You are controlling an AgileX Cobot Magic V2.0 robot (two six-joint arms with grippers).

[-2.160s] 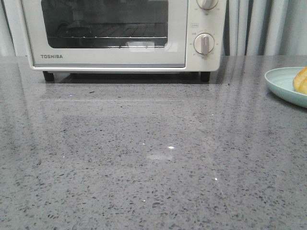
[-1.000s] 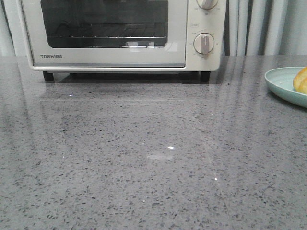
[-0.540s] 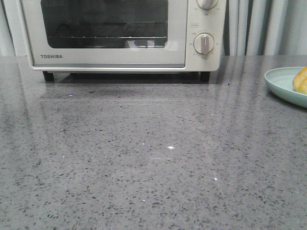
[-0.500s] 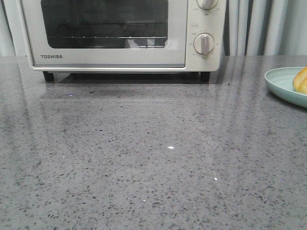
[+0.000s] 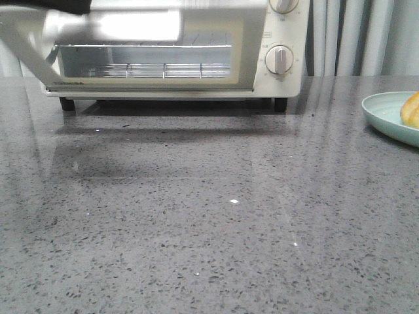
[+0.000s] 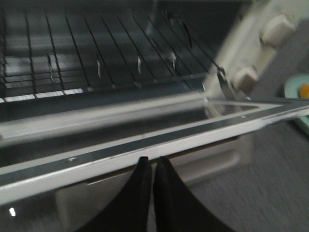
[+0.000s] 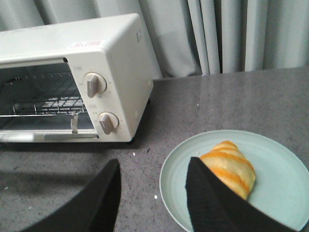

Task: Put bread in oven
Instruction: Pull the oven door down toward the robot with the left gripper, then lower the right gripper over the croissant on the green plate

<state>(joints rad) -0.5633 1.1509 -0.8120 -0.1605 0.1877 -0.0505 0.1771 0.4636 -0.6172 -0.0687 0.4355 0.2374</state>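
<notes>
The cream oven (image 5: 283, 36) stands at the back left of the grey counter. Its glass door (image 5: 150, 26) hangs partly open and is blurred, and the wire rack (image 5: 163, 69) shows inside. In the left wrist view my left gripper (image 6: 149, 160) is shut, its tips against the door's top edge (image 6: 203, 139) above the handle. The bread (image 7: 229, 171), golden with pale stripes, lies on a pale green plate (image 7: 280, 198) at the right. My right gripper (image 7: 152, 169) is open and empty above the plate's near rim, one finger in front of the bread. The bread's end (image 5: 411, 110) shows in the front view.
Grey curtains (image 5: 353, 33) hang behind the counter. The oven's knobs (image 5: 279, 59) sit on its right side. The plate (image 5: 386, 112) lies at the right edge of the front view. A dark part of the left arm (image 5: 62, 5) shows at the top left.
The oven door was shut and is now swung partly down, showing the lit inside and the rack. A dark arm part has appeared at the top left.
</notes>
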